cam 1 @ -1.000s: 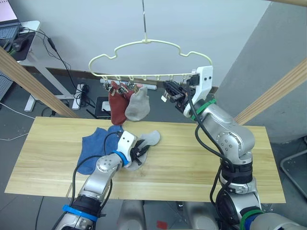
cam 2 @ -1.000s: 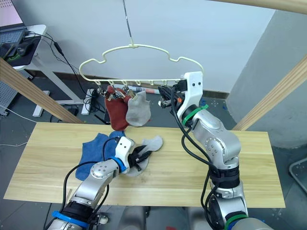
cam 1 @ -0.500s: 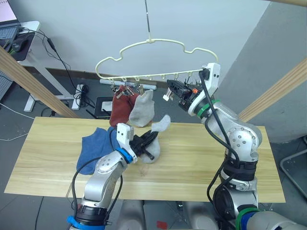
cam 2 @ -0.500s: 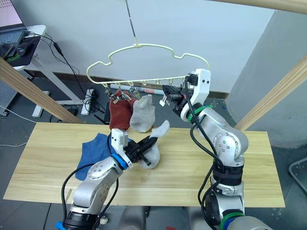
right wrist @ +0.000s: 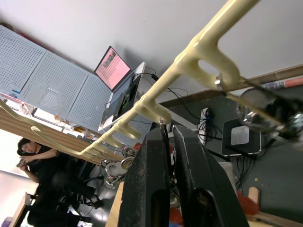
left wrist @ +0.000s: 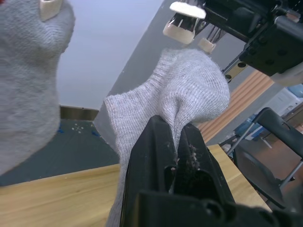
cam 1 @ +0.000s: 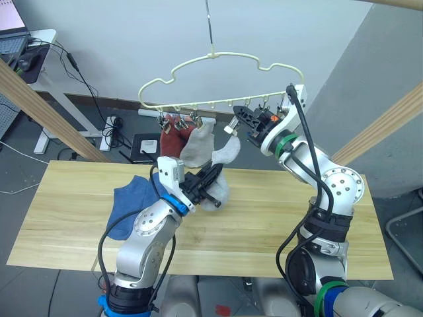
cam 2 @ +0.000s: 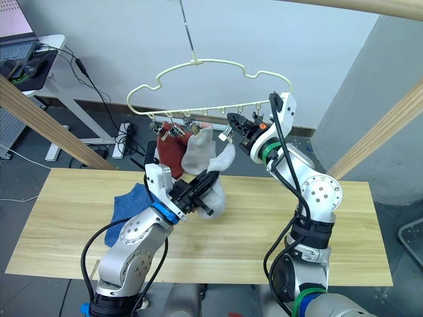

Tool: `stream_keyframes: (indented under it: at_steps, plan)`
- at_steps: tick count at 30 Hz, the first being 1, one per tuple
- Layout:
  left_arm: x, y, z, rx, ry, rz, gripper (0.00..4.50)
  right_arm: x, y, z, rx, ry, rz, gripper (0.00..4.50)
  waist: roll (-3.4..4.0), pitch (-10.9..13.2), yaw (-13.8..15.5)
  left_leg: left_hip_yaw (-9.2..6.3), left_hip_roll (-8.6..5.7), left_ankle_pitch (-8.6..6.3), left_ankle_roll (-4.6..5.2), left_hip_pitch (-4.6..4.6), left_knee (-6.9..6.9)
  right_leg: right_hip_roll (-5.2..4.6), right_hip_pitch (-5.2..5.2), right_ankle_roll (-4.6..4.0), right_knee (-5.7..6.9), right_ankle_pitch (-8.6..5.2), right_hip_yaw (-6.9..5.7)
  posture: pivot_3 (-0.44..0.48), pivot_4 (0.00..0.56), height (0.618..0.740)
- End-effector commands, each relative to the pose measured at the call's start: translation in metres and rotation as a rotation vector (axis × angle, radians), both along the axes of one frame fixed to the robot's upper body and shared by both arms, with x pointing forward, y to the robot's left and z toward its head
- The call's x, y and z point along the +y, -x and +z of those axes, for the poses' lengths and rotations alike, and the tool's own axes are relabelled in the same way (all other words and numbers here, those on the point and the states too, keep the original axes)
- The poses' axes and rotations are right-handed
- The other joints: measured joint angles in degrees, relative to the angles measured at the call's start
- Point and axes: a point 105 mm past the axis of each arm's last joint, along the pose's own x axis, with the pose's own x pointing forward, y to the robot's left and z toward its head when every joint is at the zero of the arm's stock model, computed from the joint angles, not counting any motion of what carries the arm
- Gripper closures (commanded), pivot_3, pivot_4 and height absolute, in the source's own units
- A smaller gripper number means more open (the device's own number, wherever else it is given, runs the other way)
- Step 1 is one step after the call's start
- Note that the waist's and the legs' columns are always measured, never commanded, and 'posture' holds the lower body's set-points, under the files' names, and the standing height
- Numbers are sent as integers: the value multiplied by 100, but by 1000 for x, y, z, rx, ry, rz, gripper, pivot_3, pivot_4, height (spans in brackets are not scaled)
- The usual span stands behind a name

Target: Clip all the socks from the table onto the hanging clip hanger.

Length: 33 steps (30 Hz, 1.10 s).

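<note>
While a grey sock [cam 1: 221,173] is held up under the clip hanger [cam 1: 218,82] | left gripper [cam 1: 213,177] jaws clamped on it | right gripper [cam 1: 239,121] jaws pinched on a clip [cam 1: 232,127] | blue socks [cam 1: 129,203] left on counter [cam 1: 277,224]

A thick light wooden pole [cam 1: 46,109] slants down on the left, and another wooden pole [cam 1: 386,125] rises to the right. Behind the left one stands a white desk [cam 1: 46,39] carrying an open laptop with a pink screen [right wrist: 113,59]; black cables [cam 1: 79,76] trail from it to a white power strip [cam 1: 111,125] on the dark grey floor [cam 1: 39,155]. A grey pegboard panel [right wrist: 42,80] stands by the laptop, and a seated person in dark clothes [right wrist: 40,153] is below it. A pale grey wall [cam 1: 132,39] closes the back.
</note>
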Motion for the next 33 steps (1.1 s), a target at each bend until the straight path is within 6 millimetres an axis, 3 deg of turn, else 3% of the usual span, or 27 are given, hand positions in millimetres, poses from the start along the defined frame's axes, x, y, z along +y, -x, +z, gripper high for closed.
stream_keyframes:
  at_steps: [1, 11, 20, 26, 30, 31, 32, 33]
  plan:
    - [3, 6, 17, -66, 17, 5, 4476, -18, -8, -18, 84, 12, -82, 4500, 0, 0, 0, -1, 0, 0, 0, 0, 0, 0, 0, 0, 0, 0, 0, 8, 349, 740]
    - [5, -1, 26, -94, 25, 30, 4476, -18, -9, -22, 99, 10, -85, 4500, 0, 0, 1, -4, 0, 0, 0, 0, 0, 0, 2, 0, -1, 0, -3, 8, 349, 740]
    - [-10, -5, 31, -112, 41, 3, 4476, -4, -2, -15, 81, 1, -32, 4500, 0, 0, 0, -5, 0, 0, 0, 0, 0, 0, 2, 0, -2, 0, -4, 8, 355, 740]
    - [-12, -7, 34, -119, 51, 14, 4500, -7, 2, -16, 66, 8, -27, 2416, 0, 1, -7, -3, 1, -1, 1, -2, -3, 1, 0, 0, -8, 0, -3, 9, 360, 740]
    - [-9, -8, 26, -100, 16, 27, 4500, -12, 6, 0, -1, -27, -15, 957, 2, 2, -36, 7, 2, -1, 1, -4, -7, 1, -8, 0, -8, 0, 6, -3, 362, 740]
    - [-9, -9, 24, -91, 16, 23, 3938, -11, 10, 6, -32, -29, 5, 584, 3, 2, -38, 7, 3, -1, 1, -4, -8, 2, -9, 0, -9, 0, 6, -14, 364, 740]
    - [-9, -10, 23, -85, 16, 20, 3651, -10, 15, 10, -60, -24, 27, 209, 4, 4, -42, 9, 4, -1, 2, -4, -10, 3, -11, 1, -9, -1, 7, -14, 364, 740]
    - [-8, -11, 22, -80, 15, 17, 3367, -9, 19, 13, -77, -22, 42, 203, 4, 5, -44, 9, 4, -1, 2, -5, -11, 3, -12, 1, -9, -1, 8, -22, 365, 740]
